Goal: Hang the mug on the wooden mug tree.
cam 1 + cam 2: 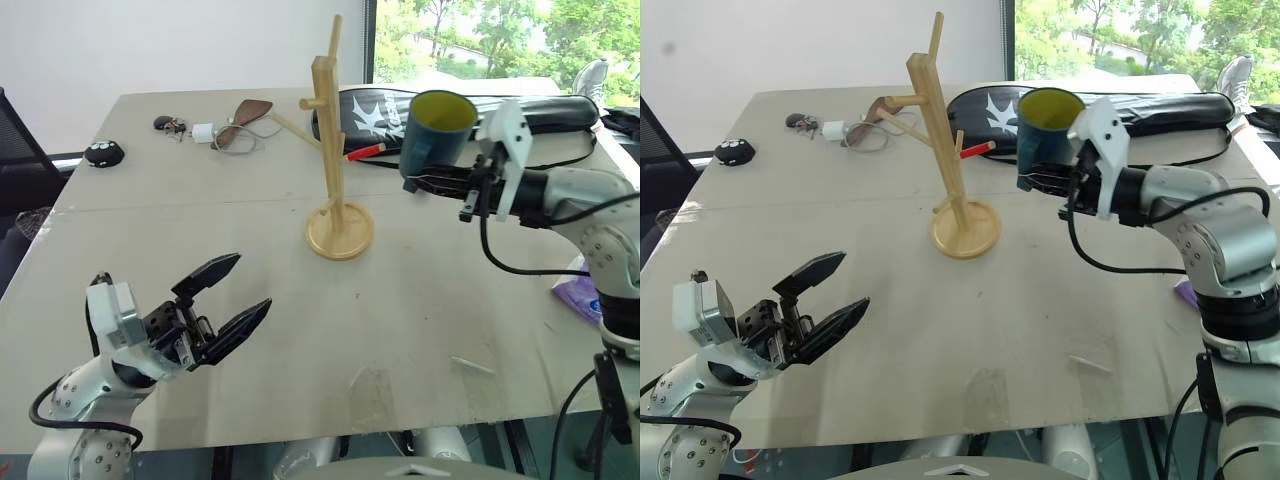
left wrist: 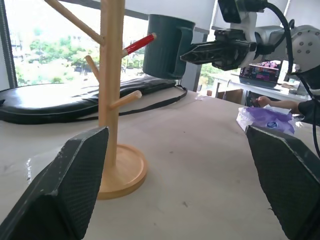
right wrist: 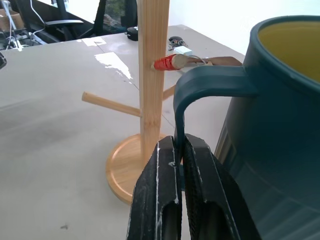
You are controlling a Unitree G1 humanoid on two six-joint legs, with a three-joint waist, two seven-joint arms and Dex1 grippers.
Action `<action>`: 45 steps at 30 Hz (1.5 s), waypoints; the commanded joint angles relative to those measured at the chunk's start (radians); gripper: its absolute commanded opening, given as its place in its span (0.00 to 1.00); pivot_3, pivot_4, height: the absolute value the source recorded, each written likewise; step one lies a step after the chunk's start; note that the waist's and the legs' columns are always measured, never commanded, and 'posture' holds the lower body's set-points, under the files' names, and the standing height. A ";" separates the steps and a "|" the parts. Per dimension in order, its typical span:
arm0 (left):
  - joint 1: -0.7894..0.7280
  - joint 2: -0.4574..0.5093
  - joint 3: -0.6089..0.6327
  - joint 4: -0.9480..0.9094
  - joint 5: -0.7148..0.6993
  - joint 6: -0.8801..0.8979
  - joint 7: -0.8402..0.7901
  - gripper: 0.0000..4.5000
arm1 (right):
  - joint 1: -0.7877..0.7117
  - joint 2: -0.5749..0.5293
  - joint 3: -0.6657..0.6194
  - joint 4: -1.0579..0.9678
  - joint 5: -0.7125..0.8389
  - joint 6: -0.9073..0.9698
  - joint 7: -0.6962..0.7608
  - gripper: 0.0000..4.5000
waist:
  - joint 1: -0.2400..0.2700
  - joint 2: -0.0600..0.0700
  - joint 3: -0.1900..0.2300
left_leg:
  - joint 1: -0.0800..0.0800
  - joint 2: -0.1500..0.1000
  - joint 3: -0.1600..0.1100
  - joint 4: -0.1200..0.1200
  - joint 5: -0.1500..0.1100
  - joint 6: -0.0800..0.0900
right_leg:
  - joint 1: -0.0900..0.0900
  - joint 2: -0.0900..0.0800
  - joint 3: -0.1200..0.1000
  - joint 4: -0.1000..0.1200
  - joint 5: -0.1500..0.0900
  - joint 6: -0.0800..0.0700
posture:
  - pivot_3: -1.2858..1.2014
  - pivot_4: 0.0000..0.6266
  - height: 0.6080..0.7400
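Note:
The dark teal mug with its yellow-green inside hangs upright above the table, just right of the wooden mug tree. My right gripper is shut on the mug's loop handle, pinching its lower part. The tree stands on its round base mid-table, and a red-wrapped peg points toward the mug. Low at the front left, my left gripper is open and holds nothing. It faces the tree and the mug.
A long black bag lies across the table's far right. Keys, a white charger and a brown case sit at the far left, with a black round object nearer the left edge. A purple packet lies at the right edge.

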 commanded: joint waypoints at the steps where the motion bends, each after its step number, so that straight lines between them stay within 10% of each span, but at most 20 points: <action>1: 0.002 0.018 0.015 -0.009 -0.027 0.001 -0.016 1.00 | -0.080 0.008 0.012 -0.007 0.007 0.024 0.007 0.01 | 0.000 0.000 0.000 | 0.000 0.000 0.000 0.000 0.000 0.000 | 0.000 0.000 0.000 0.000 0.000 0.000 | 0.52 0.24 1.00; 24: 0.066 0.003 -0.002 -0.070 -0.018 -0.001 0.018 1.00 | -0.219 0.183 0.158 0.166 -0.166 -0.052 -0.016 0.01 | -0.020 0.000 0.000 | 0.000 0.000 -0.001 0.000 0.000 0.000 | 0.000 0.000 -0.001 0.000 0.000 0.000 | 0.52 0.24 1.00; 32: 0.058 0.002 -0.017 -0.068 -0.007 0.013 0.053 1.00 | -0.187 0.182 0.119 0.112 -0.139 -0.041 0.021 0.77 | -0.026 0.000 0.000 | 0.000 0.000 -0.001 0.000 0.000 0.000 | 0.000 0.000 -0.001 0.000 0.000 0.000 | 0.52 0.24 1.00; 45: 0.069 0.085 -0.057 -0.052 0.092 0.122 0.164 1.00 | 0.356 -0.004 -0.274 -0.281 0.094 -0.040 0.035 0.77 | -0.015 0.000 0.000 | -0.001 0.000 -0.002 -0.001 0.000 0.000 | 0.000 0.000 -0.003 -0.001 0.000 0.000 | 0.52 0.24 1.00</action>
